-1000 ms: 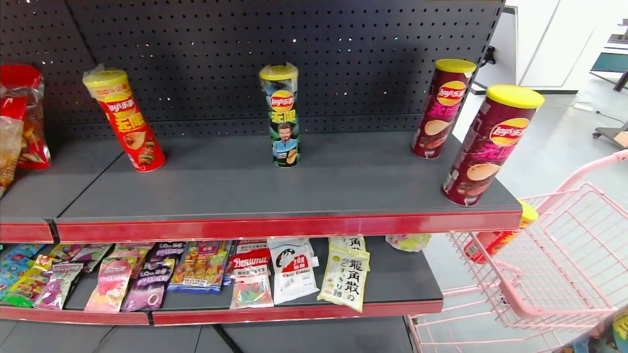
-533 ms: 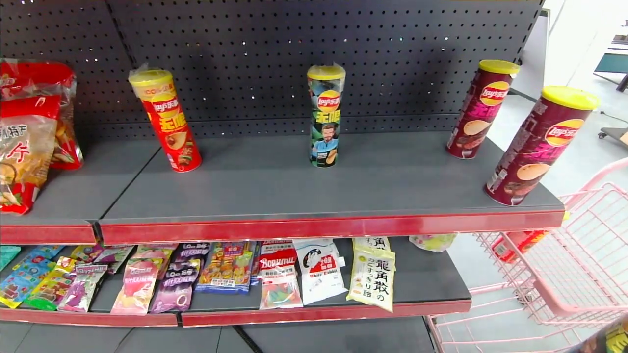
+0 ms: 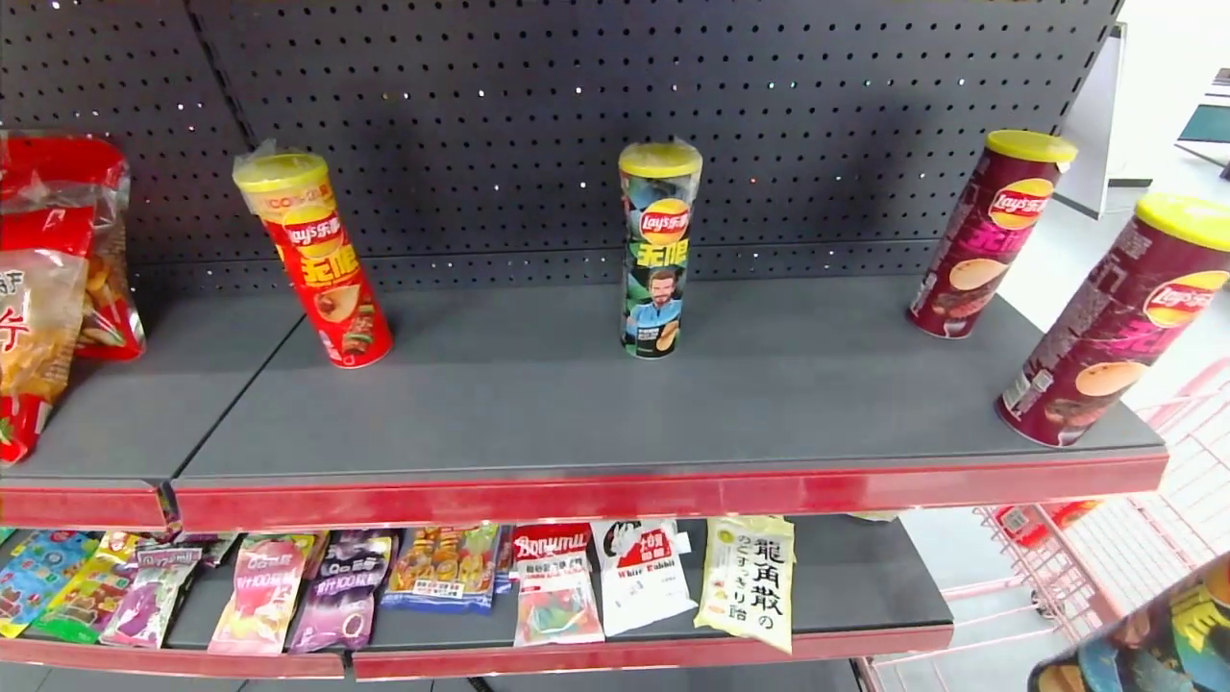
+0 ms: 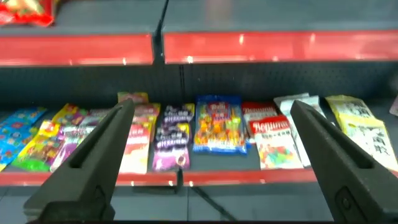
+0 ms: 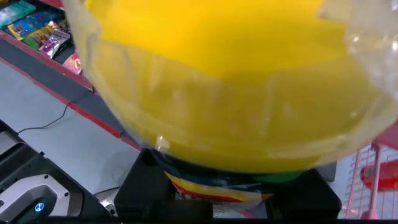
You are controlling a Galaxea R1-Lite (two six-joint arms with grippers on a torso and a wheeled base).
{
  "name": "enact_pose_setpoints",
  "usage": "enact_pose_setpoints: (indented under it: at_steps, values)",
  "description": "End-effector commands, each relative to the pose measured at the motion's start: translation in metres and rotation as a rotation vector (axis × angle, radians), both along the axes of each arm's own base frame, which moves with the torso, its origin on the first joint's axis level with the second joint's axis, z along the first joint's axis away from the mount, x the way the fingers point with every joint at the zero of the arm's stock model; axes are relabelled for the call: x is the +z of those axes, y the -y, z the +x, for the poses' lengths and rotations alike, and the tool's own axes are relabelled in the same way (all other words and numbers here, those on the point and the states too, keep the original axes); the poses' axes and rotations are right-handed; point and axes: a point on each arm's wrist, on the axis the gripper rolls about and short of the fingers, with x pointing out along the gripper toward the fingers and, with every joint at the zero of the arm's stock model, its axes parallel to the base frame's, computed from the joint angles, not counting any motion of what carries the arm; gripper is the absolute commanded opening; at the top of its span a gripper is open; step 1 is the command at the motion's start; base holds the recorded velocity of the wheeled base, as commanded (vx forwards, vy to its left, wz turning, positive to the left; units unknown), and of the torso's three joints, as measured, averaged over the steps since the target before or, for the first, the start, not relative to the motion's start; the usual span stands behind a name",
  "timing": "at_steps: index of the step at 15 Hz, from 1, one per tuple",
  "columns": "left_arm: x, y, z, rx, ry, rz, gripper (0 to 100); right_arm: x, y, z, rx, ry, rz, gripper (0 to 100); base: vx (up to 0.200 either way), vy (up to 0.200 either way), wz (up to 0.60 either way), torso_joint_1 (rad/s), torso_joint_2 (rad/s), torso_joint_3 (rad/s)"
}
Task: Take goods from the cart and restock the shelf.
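On the upper shelf (image 3: 596,423) stand a red chip can (image 3: 312,259), a green-blue chip can (image 3: 658,250) and two maroon chip cans (image 3: 990,235) (image 3: 1115,327). A pink cart (image 3: 1143,538) sits to the right of the shelf, with a red can (image 3: 1043,517) inside. My right gripper (image 5: 230,193) is shut on a chip can (image 5: 230,81) with a yellow lid; its dark printed body (image 3: 1143,639) shows at the lower right corner of the head view. My left gripper (image 4: 211,162) is open with nothing in it, facing the lower shelf's snack bags (image 4: 217,124).
Red snack bags (image 3: 48,269) fill the upper shelf's left section. The lower shelf (image 3: 865,586) carries a row of flat snack bags (image 3: 557,586). There is free room on the upper shelf between the cans. A red lip (image 3: 663,495) runs along its front edge.
The head camera has turned left, so the shelf has shifted right in the picture. The held can has come up further into the lower right corner.
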Motion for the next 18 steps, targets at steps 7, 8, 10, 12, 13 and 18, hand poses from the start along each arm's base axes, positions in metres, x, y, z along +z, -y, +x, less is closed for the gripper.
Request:
enact_pose_setpoints:
  at_steps: [7,8,10,12,13,18]
  values:
    - [-0.0005,0.0,0.0002,0.0,-0.002,0.0,100,0.0038,-0.0064,0.014,0.087,-0.042,0.005,0,0.057,0.0,0.0,0.0,0.0,0.0]
    - [-0.0001,0.0,0.0,0.0,-0.001,0.0,100,0.0058,-0.0082,0.0124,0.152,-0.035,0.013,0,0.0,0.0,0.0,0.0,0.0,0.0]
    - [-0.0001,0.0,0.0,-0.001,-0.001,0.0,100,0.0049,-0.0089,0.0121,0.168,-0.038,0.012,0,0.2,0.0,0.0,0.0,0.0,0.002]
    - [-0.0005,0.0,0.0002,0.0,-0.002,0.0,100,0.0044,-0.009,0.0124,0.168,-0.041,0.012,0,0.1,0.0,0.0,-0.001,0.0,0.004]
    - [-0.0005,0.0,0.0002,0.0,-0.002,0.0,100,0.004,-0.0089,0.0122,0.169,-0.041,0.012,0,0.0,0.0,0.0,0.0,0.0,0.0]
    - [-0.0001,0.0,0.0,0.002,-0.001,-0.003,100,0.0035,-0.0094,0.0109,0.208,-0.046,0.02,0,0.0,0.0,0.0,0.0,0.0,0.0]
